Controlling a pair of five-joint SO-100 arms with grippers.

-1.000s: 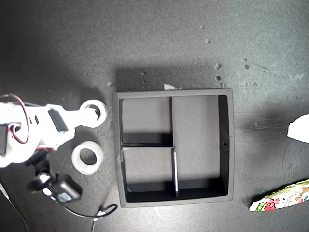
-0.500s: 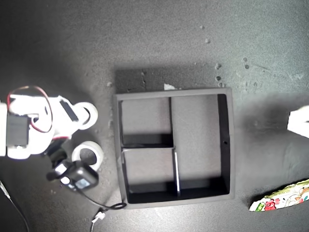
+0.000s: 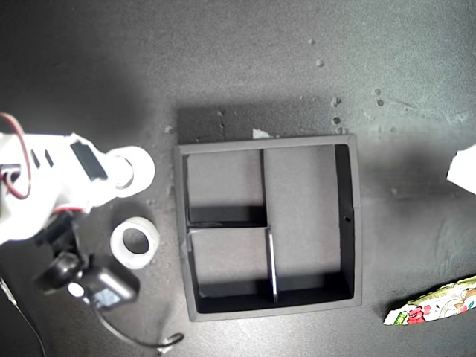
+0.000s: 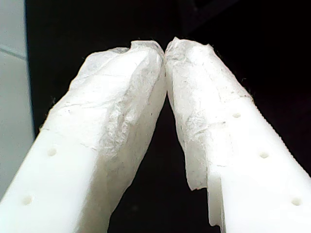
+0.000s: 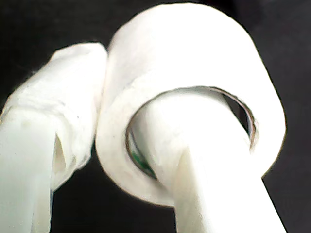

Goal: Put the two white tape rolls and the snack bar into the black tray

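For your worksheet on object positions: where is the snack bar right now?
The snack bar lies on the table at the exterior view's bottom right edge, outside the black tray and beyond its right wall.

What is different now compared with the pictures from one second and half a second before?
My second tool still grips one tape roll, one finger through its hole. The arm swung and pulled slightly toward the exterior view's left; that roll shifted only slightly and is still outside the black tray. The other tape roll, the tray and the snack bar stayed put. My first tool is closed on nothing.
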